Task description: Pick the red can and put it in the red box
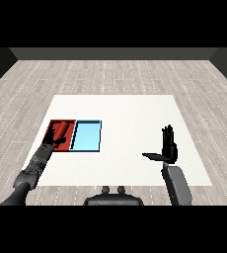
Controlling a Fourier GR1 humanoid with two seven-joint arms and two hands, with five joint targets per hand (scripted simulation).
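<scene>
Pale wood-plank flooring [110,74] runs back to a dark wall, its long grey-beige boards laid lengthwise, and on it stands the white table [130,143], a broad flat slab with a smooth, matte top. Over at the left of the table we've got two shallow rectangular trays lying side by side, edges touching. The red tray [53,127] sits on the outside, the light blue tray [87,136] just to its right, both with thin dark rims, and the blue one shows only its flat glossy floor. Inside the red tray lies the red can [62,131], a short cylinder, looking tilted or on its side toward the tray's far half. And there's the left hand [50,145], black, at the end of a grey segmented forearm, reaching over the near edge of that red tray right by the can; whether its fingers are wrapped round the can or spread, I cannot tell from here. Across on the right, well apart from the trays, the right hand [169,148] is held upright above the table, fingers straight and pointing away, thumb stuck out to the left, holding nothing.
</scene>
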